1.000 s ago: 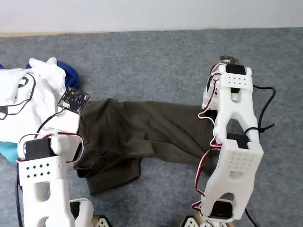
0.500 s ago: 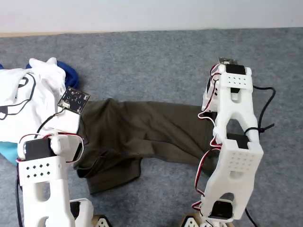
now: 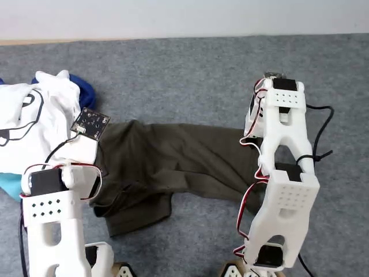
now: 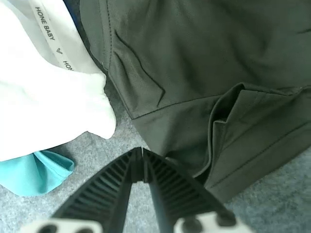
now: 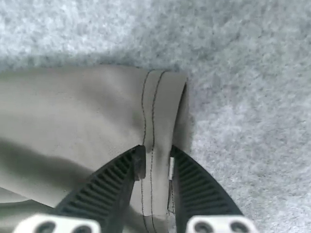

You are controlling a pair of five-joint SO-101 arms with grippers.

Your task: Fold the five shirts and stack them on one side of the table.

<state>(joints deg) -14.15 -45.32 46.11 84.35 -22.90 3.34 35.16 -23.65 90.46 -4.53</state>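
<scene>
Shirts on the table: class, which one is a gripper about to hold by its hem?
The dark olive shirt, spread between the arms: the right gripper is closing on its stitched hem. The white shirt, blue shirt and turquoise shirt lie heaped to one side.

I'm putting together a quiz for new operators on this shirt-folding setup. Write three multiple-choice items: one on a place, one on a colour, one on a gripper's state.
1. Where does the white shirt lie?
A) on the table, on the side of the left arm
B) under the right arm
C) at the far edge, away from both arms

2. What colour is the spread-out shirt?
A) red
B) olive
C) yellow

3. What state is the left gripper in?
A) wide open
B) shut on the white shirt
C) shut, holding nothing

Answers:
1 A: the high view shows it bunched next to that arm.
2 B: its cloth is dark olive.
3 C: the fingertips meet with no cloth between them.
</scene>
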